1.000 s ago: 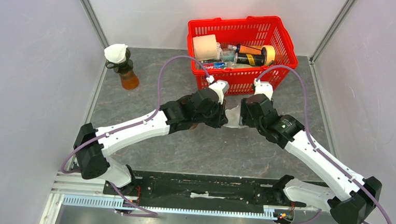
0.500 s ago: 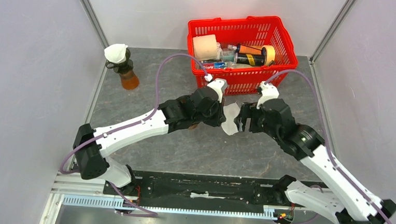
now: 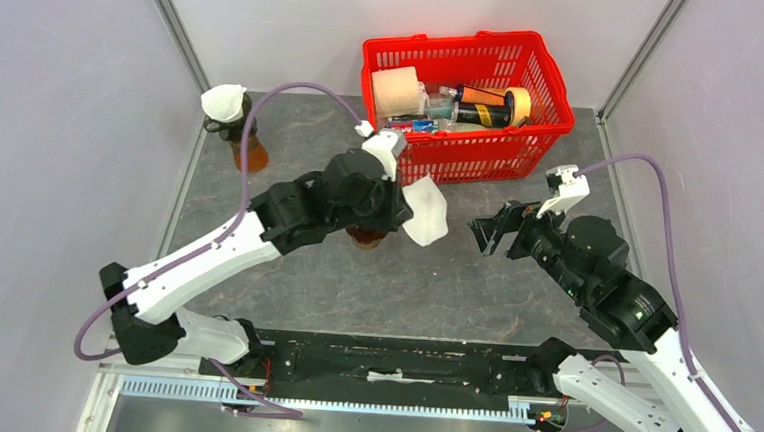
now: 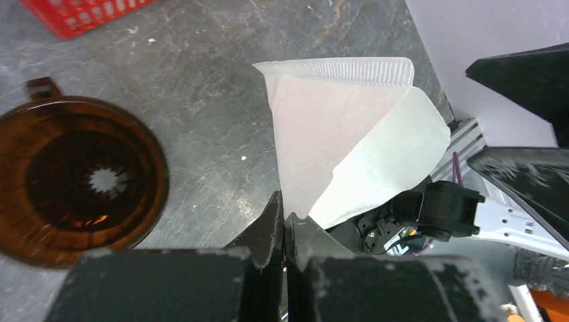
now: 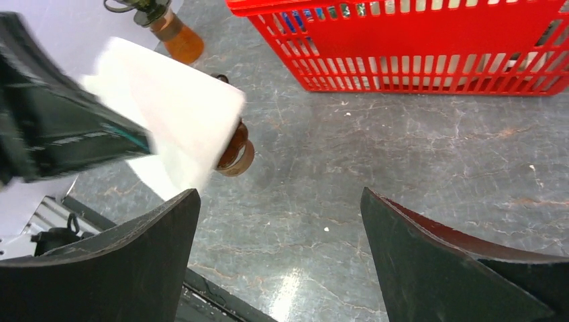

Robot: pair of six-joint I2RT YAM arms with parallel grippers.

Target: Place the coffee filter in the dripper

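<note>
My left gripper (image 3: 398, 209) is shut on a white paper coffee filter (image 3: 424, 210), pinching one corner of it; in the left wrist view the filter (image 4: 349, 144) fans out above the shut fingertips (image 4: 272, 218). The amber dripper (image 4: 77, 188) sits on the table to the left of the filter, mostly hidden under the left arm in the top view (image 3: 367, 238). It shows in the right wrist view (image 5: 236, 153) behind the filter (image 5: 171, 107). My right gripper (image 3: 492, 233) is open and empty, apart to the right of the filter.
A red basket (image 3: 465, 96) with several bottles and a roll stands at the back. An amber bottle with another white filter on top (image 3: 233, 122) stands at the back left. The cell walls close in on both sides.
My right gripper opened wider and rose. My left arm rose and swung left, carrying the filter alone, which uncovered the dripper.
</note>
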